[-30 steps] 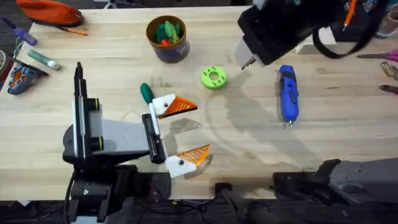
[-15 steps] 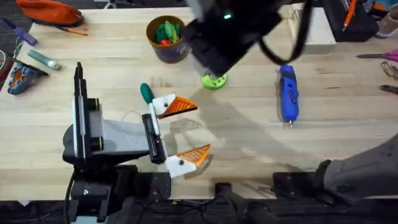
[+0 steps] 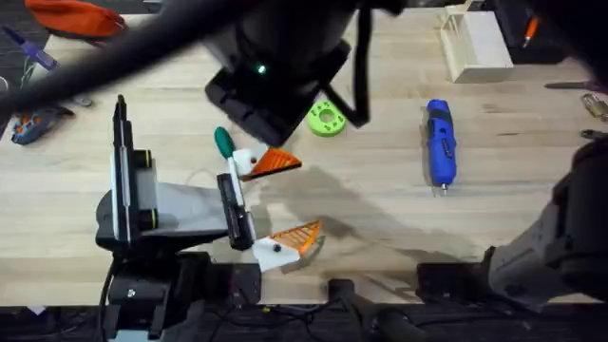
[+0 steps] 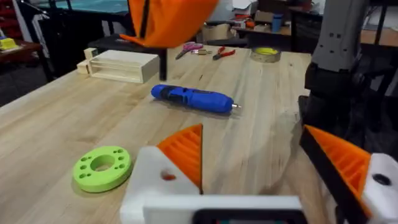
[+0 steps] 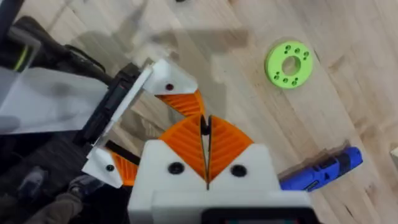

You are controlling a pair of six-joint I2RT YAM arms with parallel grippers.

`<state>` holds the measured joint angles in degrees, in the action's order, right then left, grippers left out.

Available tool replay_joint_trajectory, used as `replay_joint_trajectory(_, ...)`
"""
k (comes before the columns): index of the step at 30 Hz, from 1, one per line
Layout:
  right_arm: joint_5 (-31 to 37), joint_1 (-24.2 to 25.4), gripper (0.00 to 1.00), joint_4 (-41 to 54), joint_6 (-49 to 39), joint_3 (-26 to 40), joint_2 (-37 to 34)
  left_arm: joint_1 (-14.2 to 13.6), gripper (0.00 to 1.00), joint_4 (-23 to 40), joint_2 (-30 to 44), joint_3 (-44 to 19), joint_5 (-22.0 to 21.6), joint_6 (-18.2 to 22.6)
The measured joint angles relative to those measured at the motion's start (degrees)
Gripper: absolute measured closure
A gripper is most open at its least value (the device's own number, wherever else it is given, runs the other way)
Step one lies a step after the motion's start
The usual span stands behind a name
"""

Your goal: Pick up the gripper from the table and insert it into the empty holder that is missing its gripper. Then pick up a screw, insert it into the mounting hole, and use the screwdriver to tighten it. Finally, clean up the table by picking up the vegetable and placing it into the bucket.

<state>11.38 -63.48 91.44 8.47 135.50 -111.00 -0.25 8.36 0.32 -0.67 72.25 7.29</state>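
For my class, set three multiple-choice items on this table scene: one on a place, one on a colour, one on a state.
1. Where is the green ring? A on the table top; B in a drawer; C on a plate.
2. What colour is the screwdriver? A red; B blue; C yellow.
3. How is the right hand? A wide open; B shut; C holding the ring.
Key: 1 A, it lies flat on bare wood; 2 B, its body is bright blue; 3 B, its orange pads meet in the right wrist view.
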Motion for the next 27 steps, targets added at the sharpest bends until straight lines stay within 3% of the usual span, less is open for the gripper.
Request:
replay_joint_trajectory(15,0.2,-4.6,0.995,-1.5,-7.0,0.1,-2.8,0.0,0.016,0.0,0.0,0.0,0.0,0.0)
replay_joint_trajectory(27,0.4,-5.0,0.995,-2.9,-9.8,0.2,-4.1,0.0,0.016,0.0,0.0,0.0,0.0,0.0)
